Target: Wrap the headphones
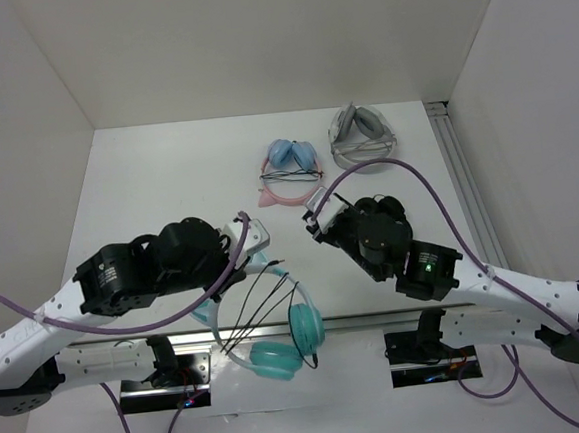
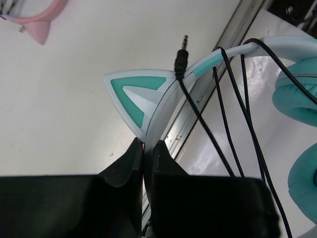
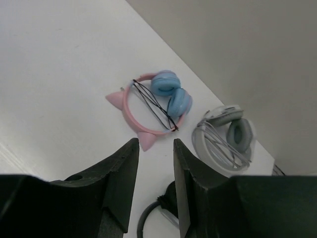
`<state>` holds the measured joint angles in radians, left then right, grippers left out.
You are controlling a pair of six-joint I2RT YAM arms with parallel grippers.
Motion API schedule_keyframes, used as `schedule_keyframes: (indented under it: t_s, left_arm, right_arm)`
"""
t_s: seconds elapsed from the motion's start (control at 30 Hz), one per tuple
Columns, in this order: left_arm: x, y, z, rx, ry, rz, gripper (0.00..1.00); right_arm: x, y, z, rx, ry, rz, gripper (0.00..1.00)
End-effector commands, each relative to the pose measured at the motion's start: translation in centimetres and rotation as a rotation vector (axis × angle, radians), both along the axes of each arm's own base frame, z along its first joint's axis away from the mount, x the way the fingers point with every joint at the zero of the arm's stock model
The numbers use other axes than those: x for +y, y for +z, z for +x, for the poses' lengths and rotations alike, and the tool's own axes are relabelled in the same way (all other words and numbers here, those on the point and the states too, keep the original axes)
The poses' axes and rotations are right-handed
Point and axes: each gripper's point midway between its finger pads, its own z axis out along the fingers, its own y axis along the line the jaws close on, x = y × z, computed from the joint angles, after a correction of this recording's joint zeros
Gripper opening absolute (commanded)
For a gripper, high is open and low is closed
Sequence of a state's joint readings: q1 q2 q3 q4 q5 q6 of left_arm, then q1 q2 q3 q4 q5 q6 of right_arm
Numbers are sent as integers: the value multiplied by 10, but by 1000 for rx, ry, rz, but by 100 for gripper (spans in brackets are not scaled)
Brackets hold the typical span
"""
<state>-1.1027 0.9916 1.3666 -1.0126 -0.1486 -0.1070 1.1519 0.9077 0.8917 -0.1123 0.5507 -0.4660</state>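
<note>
Left pincer (image 2: 147, 148) clamped on headphones (image 1: 280, 350) headband; right pincer (image 3: 154, 148) open, holding nothing.
Top view: headphones at table (image 1: 166, 176) near edge, between the arm bases. Only left wrist shows the grip just below a cat ear (image 2: 133, 94), with cable jack (image 2: 182, 52) poking up beside it. Right wrist shows pink headphones (image 3: 151, 106) and grey headphones (image 3: 225, 139), side by side.
</note>
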Motion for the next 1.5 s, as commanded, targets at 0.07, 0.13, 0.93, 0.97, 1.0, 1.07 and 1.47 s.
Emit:
schedule_keyframes:
  t_s: [0.07, 0.13, 0.93, 0.97, 1.0, 1.07, 1.47]
  left_arm:
    - [-6, 22, -11, 18, -40, -83, 0]
    - [-6, 19, -12, 22, -40, -74, 0]
    - [16, -44, 37, -24, 247, 252, 0]
    - [16, -46, 40, -19, 255, 263, 0]
    - [12, -52, 44, -27, 263, 266, 0]
    - [10, -61, 49, -16, 273, 299, 0]
    - [12, -46, 101, -23, 477, 126, 0]
  right_arm:
    - [-20, 17, 17, -56, -143, 40, 42]
    - [-20, 15, 18, -53, -154, 31, 42]
    - [-45, 13, 53, -19, -392, 146, 46]
    - [-47, 13, 54, -15, -402, 156, 46]
    - [-48, 16, 54, -15, -414, 178, 46]
    - [-46, 15, 55, 1, -417, 197, 46]
    - [-50, 30, 49, 52, -414, 330, 47]
